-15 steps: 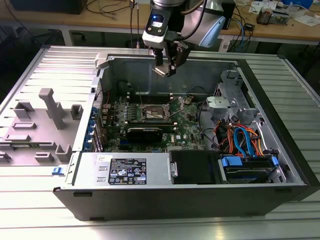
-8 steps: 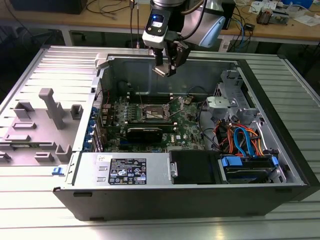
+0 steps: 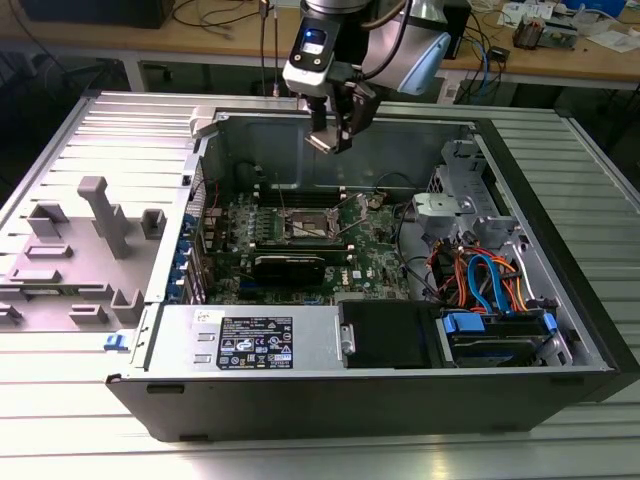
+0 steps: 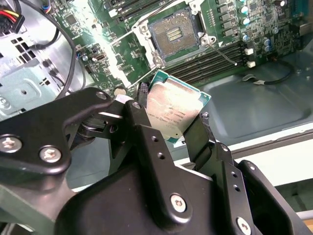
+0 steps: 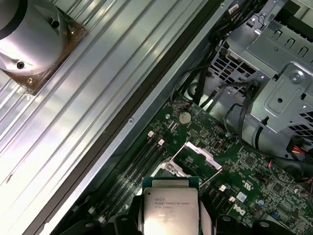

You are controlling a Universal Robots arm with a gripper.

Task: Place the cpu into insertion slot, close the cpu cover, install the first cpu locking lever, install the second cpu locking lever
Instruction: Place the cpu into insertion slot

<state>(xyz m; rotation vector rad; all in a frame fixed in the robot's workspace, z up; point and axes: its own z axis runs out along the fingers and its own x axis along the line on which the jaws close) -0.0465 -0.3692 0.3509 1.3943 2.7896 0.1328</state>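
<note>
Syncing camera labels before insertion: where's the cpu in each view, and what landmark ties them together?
Exterior view: cpu held in mid-air, upper middle, above the insertion slot.
Second wrist view: cpu tilted, clamped between the black fingers, insertion slot beyond it.
First wrist view: cpu with printed top showing, insertion slot just beyond.
Shared landmark: the insertion slot, empty and silver-rimmed.
</note>
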